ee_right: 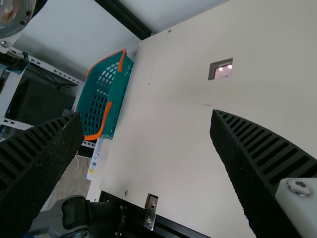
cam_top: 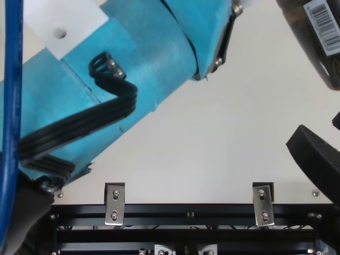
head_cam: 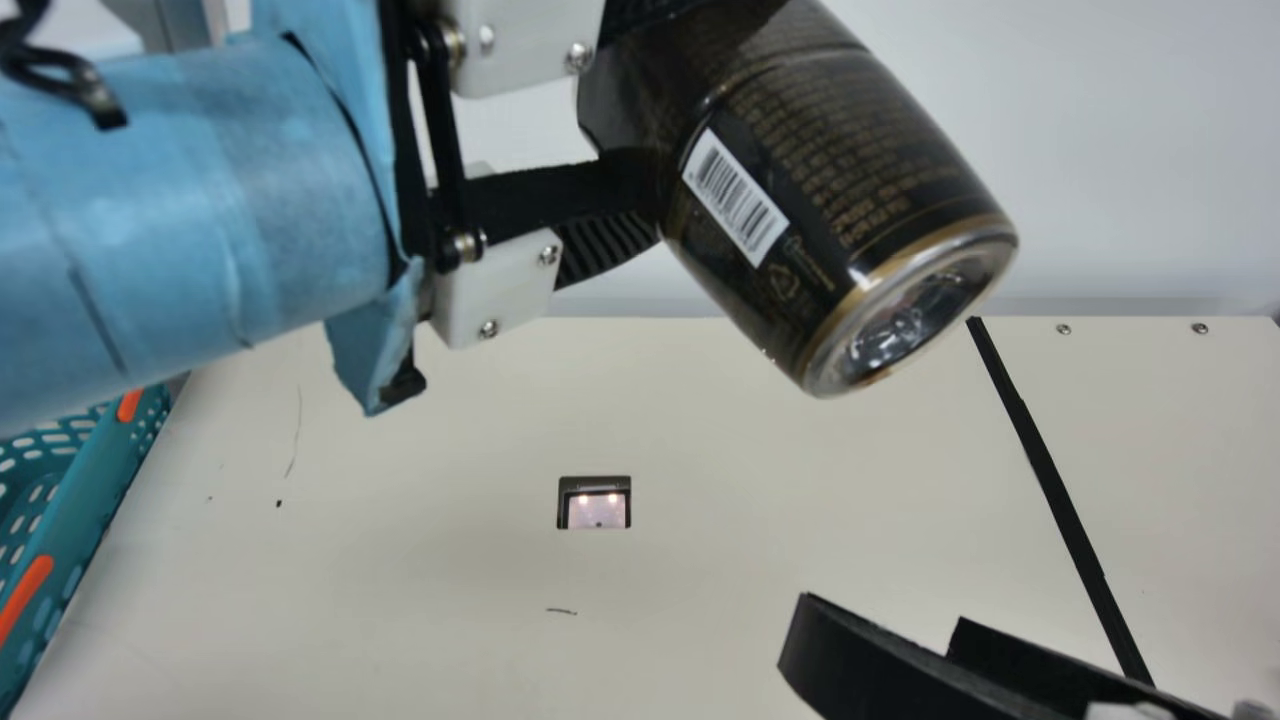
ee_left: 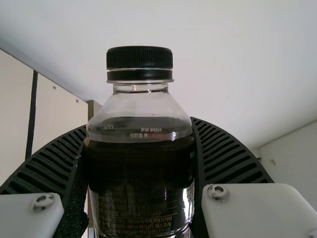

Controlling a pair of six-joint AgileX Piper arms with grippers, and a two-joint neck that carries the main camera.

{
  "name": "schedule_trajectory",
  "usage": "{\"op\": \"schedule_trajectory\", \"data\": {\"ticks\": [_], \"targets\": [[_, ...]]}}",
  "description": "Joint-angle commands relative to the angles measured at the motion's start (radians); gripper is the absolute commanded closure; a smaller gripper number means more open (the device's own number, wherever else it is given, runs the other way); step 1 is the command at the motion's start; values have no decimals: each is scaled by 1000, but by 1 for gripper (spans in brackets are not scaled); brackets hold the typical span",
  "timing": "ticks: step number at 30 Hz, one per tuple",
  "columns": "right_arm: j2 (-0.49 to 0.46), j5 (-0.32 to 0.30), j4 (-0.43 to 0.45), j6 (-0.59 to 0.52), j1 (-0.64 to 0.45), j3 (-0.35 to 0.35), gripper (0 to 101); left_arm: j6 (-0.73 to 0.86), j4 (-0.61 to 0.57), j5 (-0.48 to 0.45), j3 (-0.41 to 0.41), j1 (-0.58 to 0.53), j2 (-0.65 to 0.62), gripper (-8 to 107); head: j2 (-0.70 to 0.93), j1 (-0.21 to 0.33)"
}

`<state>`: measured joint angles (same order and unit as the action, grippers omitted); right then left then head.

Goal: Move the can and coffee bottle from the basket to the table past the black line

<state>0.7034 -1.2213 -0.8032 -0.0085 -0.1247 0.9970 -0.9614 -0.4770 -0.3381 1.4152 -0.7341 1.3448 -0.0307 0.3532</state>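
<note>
Coffee bottle (head_cam: 850,190) shows left wrist view its cap (ee_left: 139,58), left fingers (head_cam: 605,247) clasping, right (head_cam: 880,665) wide.

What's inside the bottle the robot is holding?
Dark liquid, probably coffee, with clear space above it under the black cap. Lower down, the printed label and left gripper cover the sides of the bottle, so the rest inside is hidden.
</note>
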Motion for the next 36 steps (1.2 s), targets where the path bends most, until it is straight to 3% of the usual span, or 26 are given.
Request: {"op": "schedule_trajectory", "data": {"ticks": [1,27,36], "targets": [[0,0,0,0,0,0,0,0,0,0,0,0,0,89,-7,14],[0,0,0,0,0,0,0,0,0,0,0,0,0,89,-7,14],[0,0,0,0,0,0,0,60,-37,21,-17,51,0,89,-7,14]]}}
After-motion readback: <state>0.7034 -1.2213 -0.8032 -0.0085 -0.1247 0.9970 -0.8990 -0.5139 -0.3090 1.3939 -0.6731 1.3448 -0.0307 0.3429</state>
